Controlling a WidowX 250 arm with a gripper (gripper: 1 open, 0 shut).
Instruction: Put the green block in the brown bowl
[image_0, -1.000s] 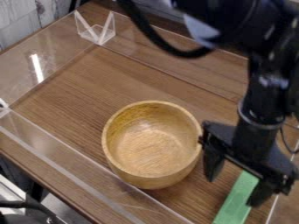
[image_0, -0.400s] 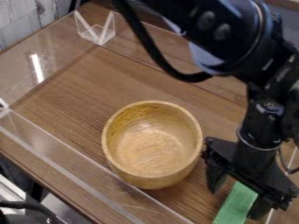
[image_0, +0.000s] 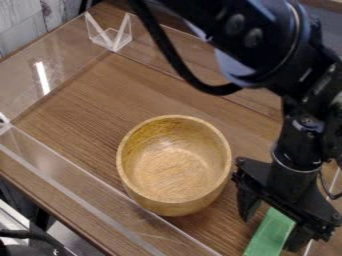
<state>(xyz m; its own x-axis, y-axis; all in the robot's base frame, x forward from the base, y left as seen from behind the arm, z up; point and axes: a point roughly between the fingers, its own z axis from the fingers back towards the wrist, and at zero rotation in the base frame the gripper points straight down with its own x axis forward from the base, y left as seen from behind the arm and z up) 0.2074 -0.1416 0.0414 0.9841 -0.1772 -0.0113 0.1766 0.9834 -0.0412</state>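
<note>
The green block (image_0: 274, 235) lies flat on the wooden table at the lower right, its far end under my gripper (image_0: 285, 213). My gripper points straight down and stands open, one black finger (image_0: 247, 197) left of the block and the other finger (image_0: 325, 227) right of it. Whether the fingers touch the block I cannot tell. The brown bowl (image_0: 174, 164) is a round wooden bowl standing empty just left of the gripper.
A clear plastic wall (image_0: 80, 190) runs along the table's near edge and left side. A small clear stand (image_0: 110, 32) sits at the back left. The black arm (image_0: 254, 40) reaches in from the top right.
The gripper has sunk a little over the green block since the earliest frame and has since held still. The bowl and block have not moved.
</note>
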